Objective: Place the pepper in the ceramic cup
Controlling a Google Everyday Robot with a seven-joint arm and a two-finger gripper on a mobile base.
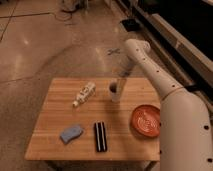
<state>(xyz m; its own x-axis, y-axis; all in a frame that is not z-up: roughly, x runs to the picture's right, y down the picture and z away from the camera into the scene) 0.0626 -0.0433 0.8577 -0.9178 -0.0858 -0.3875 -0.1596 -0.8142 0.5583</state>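
The gripper (120, 83) hangs right over the cup (115, 93) near the desk's (55, 125) far edge, placed for a straight drop. A dark shape inside the cup may be the pepper (113, 89).

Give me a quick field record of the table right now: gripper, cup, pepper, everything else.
gripper: gripper directly above the small pale ceramic cup, near the table's far edge
pepper: not visible
bottle: white labelled bottle lying on its side, left of the cup
bowl: wide orange-red bowl at the right edge
sponge: blue sponge near front left
bar: black rectangular bar near the front, centre
surface: wooden table
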